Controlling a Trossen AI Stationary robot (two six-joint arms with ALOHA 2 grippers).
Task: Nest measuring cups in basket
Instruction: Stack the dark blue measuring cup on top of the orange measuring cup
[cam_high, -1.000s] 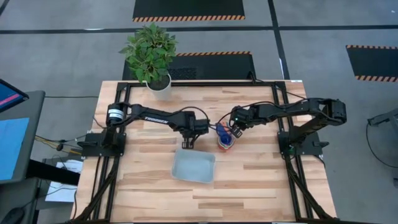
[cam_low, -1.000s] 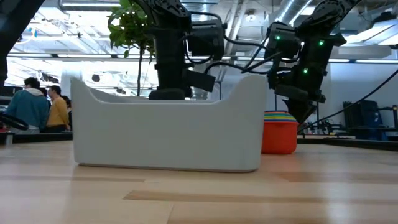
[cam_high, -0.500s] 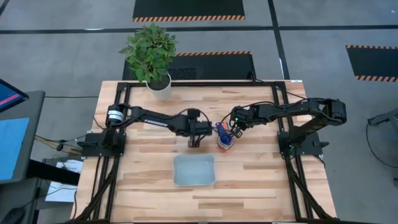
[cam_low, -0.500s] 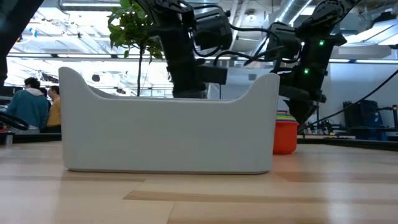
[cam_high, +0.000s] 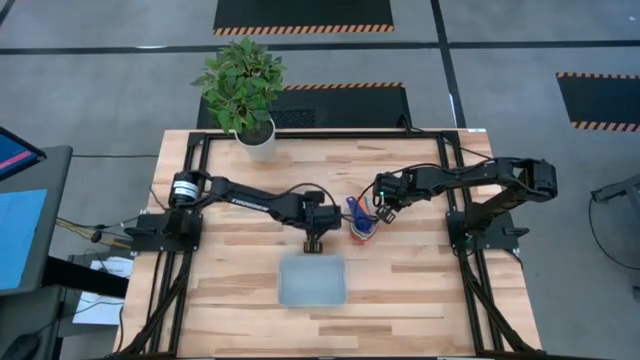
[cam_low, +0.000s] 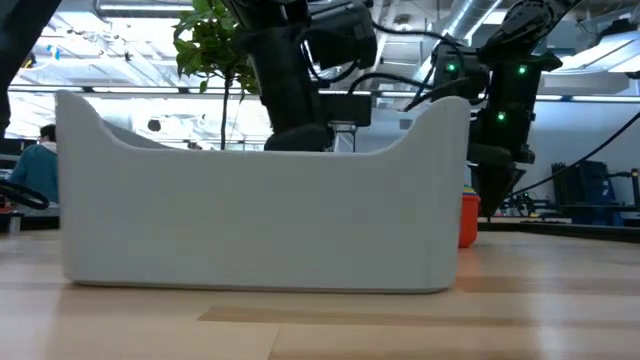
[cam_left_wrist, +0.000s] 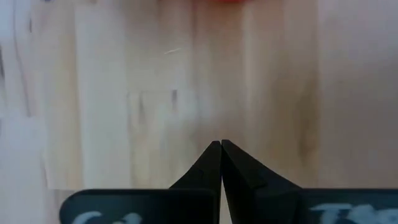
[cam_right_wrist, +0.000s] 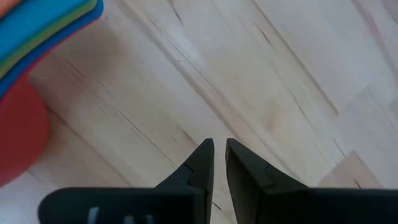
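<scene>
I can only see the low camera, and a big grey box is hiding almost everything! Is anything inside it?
Observer: No. From above, the basket looks empty.
Operator: So where are the cups?
Observer: The measuring cups are in one stack on the table, outside the basket, just past its far right corner.
Operator: Is the arm by them holding one?
Observer: No. The right gripper is beside the stack, and its wrist camera shows only a narrow gap and bare wood between its fingers.
</scene>
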